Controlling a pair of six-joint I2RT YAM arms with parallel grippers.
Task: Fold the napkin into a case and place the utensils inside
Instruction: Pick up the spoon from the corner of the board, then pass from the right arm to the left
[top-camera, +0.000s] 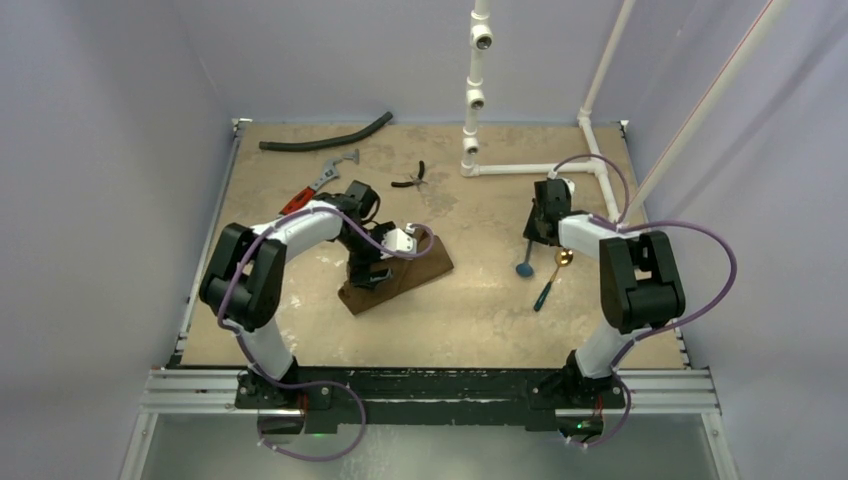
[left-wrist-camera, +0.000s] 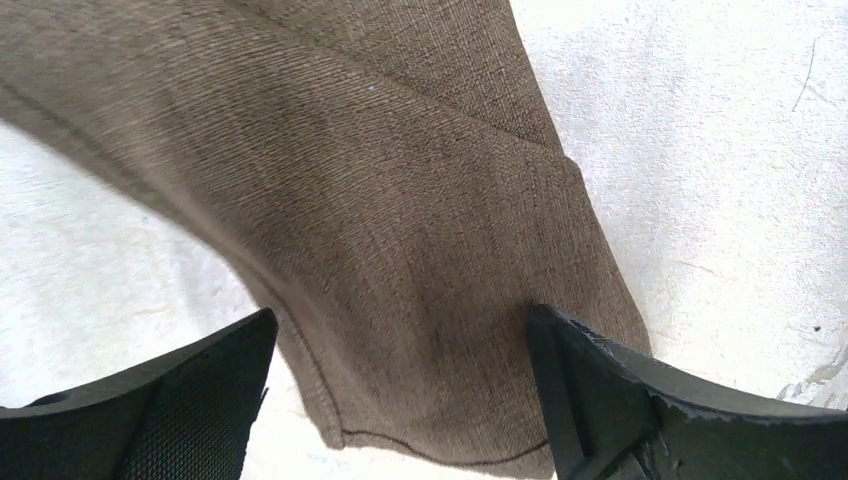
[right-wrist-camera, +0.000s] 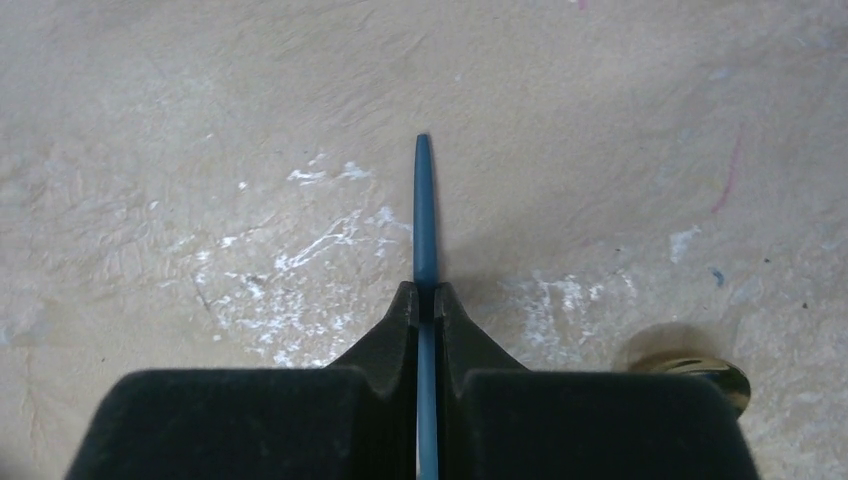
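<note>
The dark-brown napkin (top-camera: 400, 275) lies folded into a long slanted strip left of the table's middle. My left gripper (top-camera: 367, 277) hovers low over its near-left end. In the left wrist view its jaws stand wide apart on either side of the napkin (left-wrist-camera: 400, 200), and the left gripper (left-wrist-camera: 400, 330) holds nothing. My right gripper (top-camera: 531, 236) is shut on the slim handle of the blue spoon (top-camera: 523, 268), seen edge-on between the fingers as the blue spoon (right-wrist-camera: 424, 220). A second utensil (top-camera: 552, 278), with a gold bowl (right-wrist-camera: 705, 372) and a dark blue handle, lies on the table just right of it.
A black rubber hose (top-camera: 325, 138) lies along the far edge. A red-handled wrench (top-camera: 318, 185) and small black pliers (top-camera: 410, 180) sit behind the napkin. A white pipe frame (top-camera: 475, 100) stands at the far right, with a pipe along the table (top-camera: 530, 168).
</note>
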